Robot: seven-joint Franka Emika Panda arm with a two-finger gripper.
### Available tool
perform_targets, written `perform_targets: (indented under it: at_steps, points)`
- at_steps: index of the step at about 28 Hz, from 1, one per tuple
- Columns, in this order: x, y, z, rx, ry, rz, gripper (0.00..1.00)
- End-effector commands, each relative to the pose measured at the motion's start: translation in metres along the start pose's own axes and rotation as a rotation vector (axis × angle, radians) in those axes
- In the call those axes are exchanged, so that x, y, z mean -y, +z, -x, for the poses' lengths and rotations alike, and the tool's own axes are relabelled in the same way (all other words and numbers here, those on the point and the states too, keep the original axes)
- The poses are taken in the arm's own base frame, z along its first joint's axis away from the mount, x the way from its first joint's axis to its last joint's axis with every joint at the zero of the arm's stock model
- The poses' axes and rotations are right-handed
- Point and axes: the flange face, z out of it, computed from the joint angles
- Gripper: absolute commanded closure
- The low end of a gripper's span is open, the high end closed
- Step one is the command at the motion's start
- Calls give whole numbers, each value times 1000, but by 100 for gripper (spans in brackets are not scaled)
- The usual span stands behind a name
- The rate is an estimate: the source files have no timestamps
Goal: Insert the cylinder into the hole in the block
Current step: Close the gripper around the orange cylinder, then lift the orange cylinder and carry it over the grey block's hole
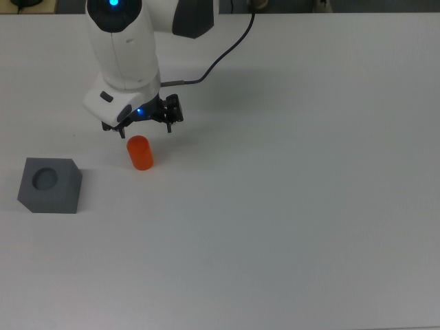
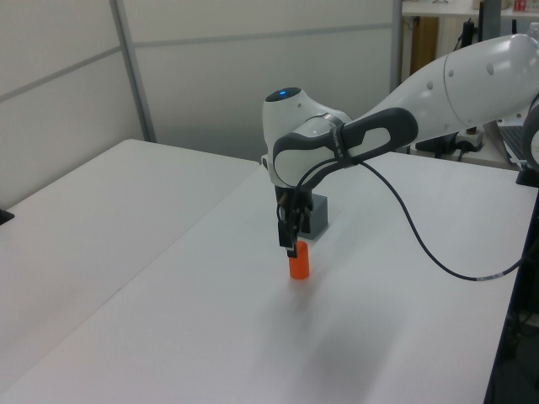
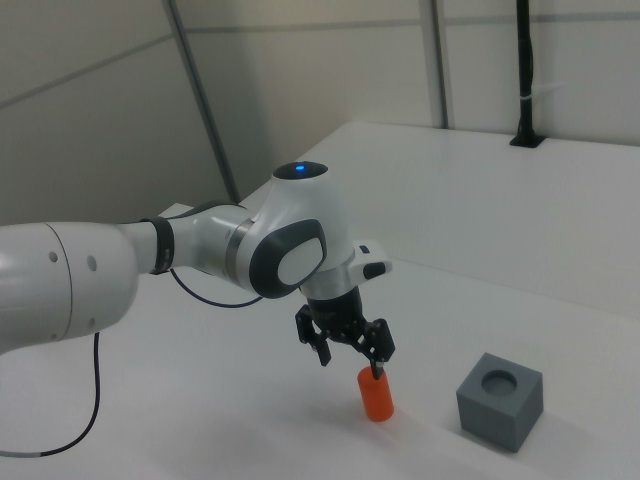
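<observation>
The cylinder [image 1: 140, 152] stands upright on the white table [image 1: 289, 206], one flat end down and its long axis vertical; in the top view it appears slightly foreshortened, its rounded top nearer the upper edge of the picture. It rests alone on bare tabletop, well apart from the block [image 1: 49, 185], which sits toward the top view's left with the hole [image 1: 46, 179] facing up and nothing in it. In the right view the same pair shows with the block on the right view's right of the cylinder, a clear gap between them. The gripper [image 1: 144, 128] hangs just above the cylinder with its two dark fingers spread apart and nothing between them; in the right view one fingertip [image 3: 377, 372] comes down to about the level of the cylinder's top rim, but whether it touches cannot be told. In the top view the claw sits a little toward the upper edge from the cylinder, so the fingers are not yet around its body. In the left view only one fingertip overlaps the left side of the cylinder's upper end, and most of the block is hidden behind the claw, only a grey corner showing. The arm's upper links are cut off at the top edge of the top view, and a black cable [image 1: 220, 58] trails from it across the table
</observation>
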Motion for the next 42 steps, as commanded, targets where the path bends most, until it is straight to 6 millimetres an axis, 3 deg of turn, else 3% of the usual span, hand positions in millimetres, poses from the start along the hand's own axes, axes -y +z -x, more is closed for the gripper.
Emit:
perform_targets:
  at_steps: [1, 22, 23, 24, 28, 31, 36, 42]
  points:
    - [-3, 3, -6, -9, -30, 29, 0]
    - [-11, 32, -15, -16, -43, 69, 1]
    - [-11, 32, -15, -16, -43, 71, 6]
    - [-11, 32, -15, -15, -47, 73, 25]
    - [-12, 32, -14, -17, -47, 72, 56]
    - [-12, 32, -14, -15, -47, 72, 67]
    - [-11, 31, -15, -24, -49, 74, 69]
    - [-12, 30, -16, -34, -48, 77, 80]
